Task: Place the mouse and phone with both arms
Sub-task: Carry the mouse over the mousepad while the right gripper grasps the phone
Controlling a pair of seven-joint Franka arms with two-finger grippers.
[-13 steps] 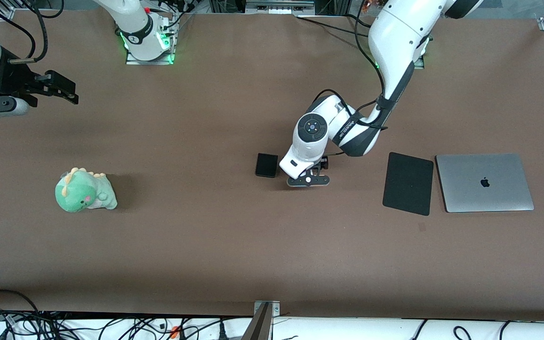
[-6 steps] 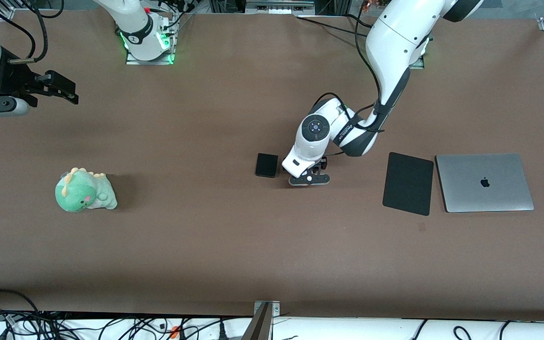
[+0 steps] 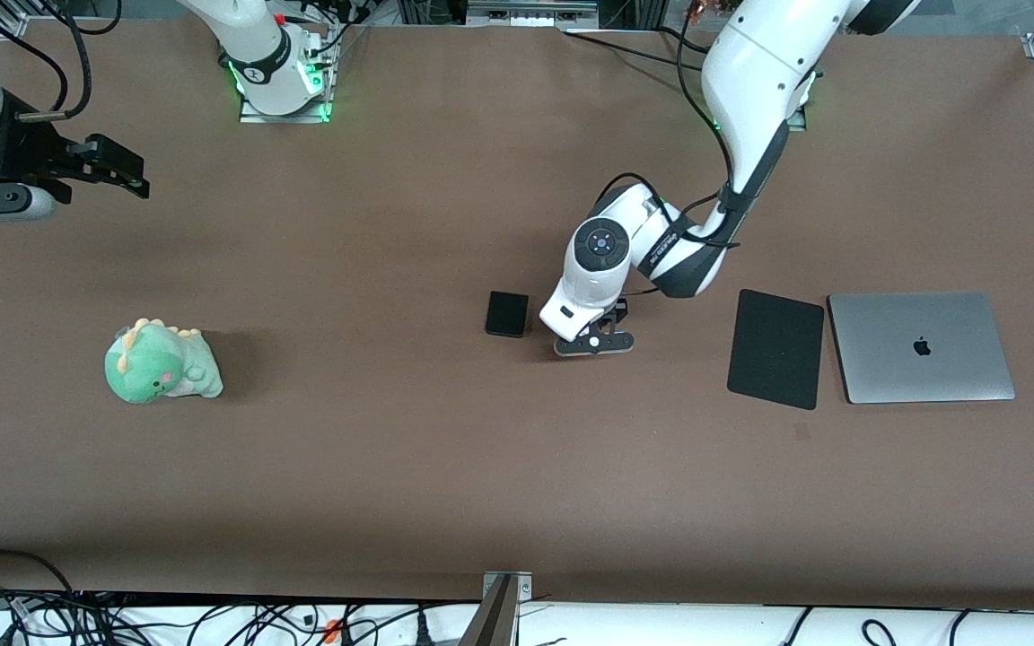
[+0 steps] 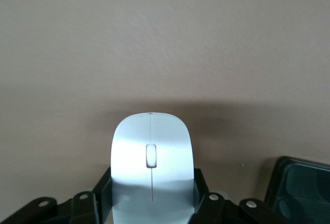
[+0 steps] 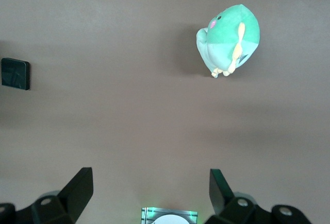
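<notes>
The mouse (image 4: 151,162) is a flat white oval with a thin centre line and a small scroll wheel; the left gripper (image 4: 152,206) pinches its sides, low over the middle of the table (image 3: 445,449). The phone (image 3: 507,314), a small glossy black slab with rounded corners, lies flat just beside that gripper, toward the right arm's end. The right gripper (image 5: 149,190) waits with fingers spread wide, up over the table at its own end, farther from the front camera than a green plush dinosaur (image 3: 161,362).
</notes>
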